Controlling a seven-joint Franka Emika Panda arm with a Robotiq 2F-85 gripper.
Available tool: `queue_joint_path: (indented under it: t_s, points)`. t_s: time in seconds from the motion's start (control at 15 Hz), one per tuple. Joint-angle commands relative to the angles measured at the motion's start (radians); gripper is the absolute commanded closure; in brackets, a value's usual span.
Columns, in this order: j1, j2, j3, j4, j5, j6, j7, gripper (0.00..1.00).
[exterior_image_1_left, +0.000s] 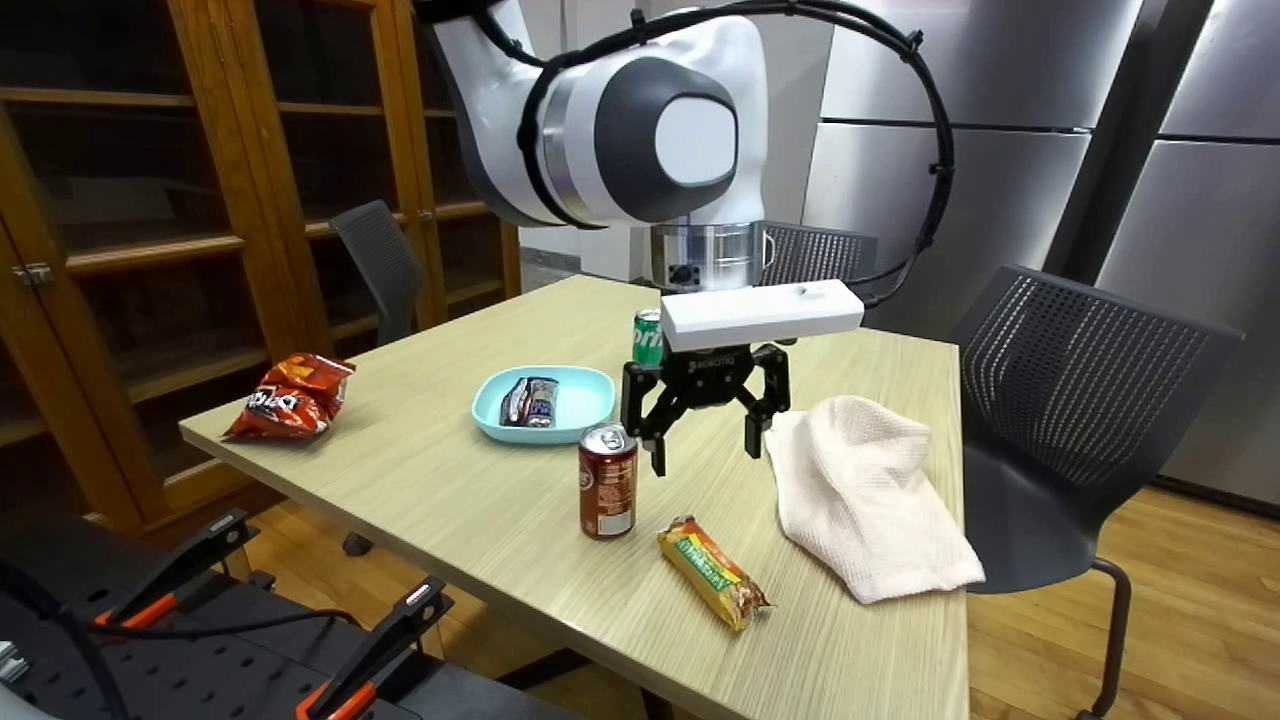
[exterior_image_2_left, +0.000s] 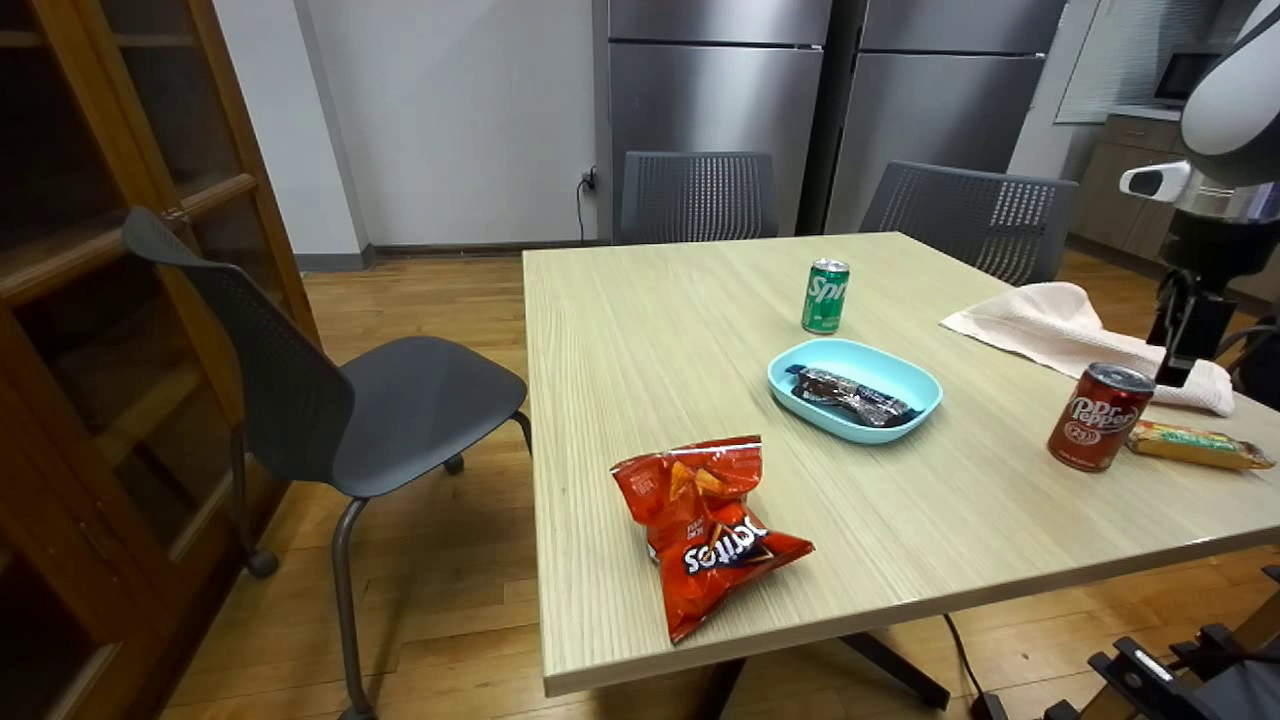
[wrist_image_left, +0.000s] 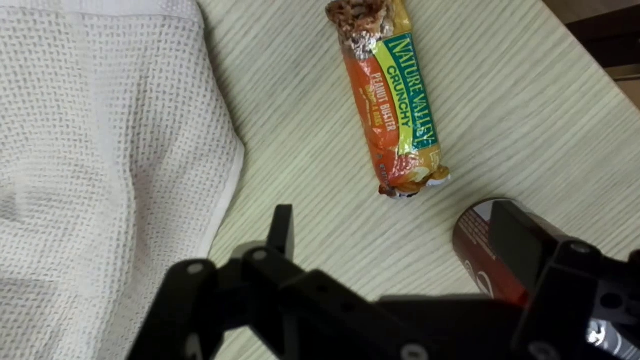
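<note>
My gripper (exterior_image_1_left: 706, 450) hangs above the table with its jaws spread wide and nothing between them. A dark red Dr Pepper can (exterior_image_1_left: 607, 490) stands upright close to one finger; in the wrist view that finger overlaps the can (wrist_image_left: 480, 255), and whether they touch I cannot tell. A yellow, orange and green Nature Valley bar (wrist_image_left: 395, 100) lies on the table beside the can. On the opposite side lies a crumpled pale cloth (exterior_image_1_left: 860, 490). Farther off, a light blue tray (exterior_image_2_left: 915, 385) holds a dark, silvery wrapped bar (exterior_image_2_left: 850, 395).
Behind the tray stands a green Sprite can (exterior_image_2_left: 825, 297). A red Doritos bag (exterior_image_2_left: 710, 530) rests near a table corner. Grey chairs (exterior_image_1_left: 1060, 400) flank the table (exterior_image_2_left: 640, 330), and a wooden cabinet (exterior_image_1_left: 130, 250) stands beyond it. Black clamps (exterior_image_1_left: 380, 640) sit by the near edge.
</note>
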Motion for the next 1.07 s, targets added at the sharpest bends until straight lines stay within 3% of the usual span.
queue_joint_path:
  t_s: [0.0, 0.53, 1.0]
  points:
    - [-0.018, -0.002, 0.017, 0.002, -0.014, -0.002, 0.011, 0.0]
    - [-0.028, -0.01, 0.001, -0.03, -0.057, 0.027, -0.022, 0.0]
    - [-0.079, 0.043, 0.009, -0.04, -0.094, 0.094, -0.064, 0.0]
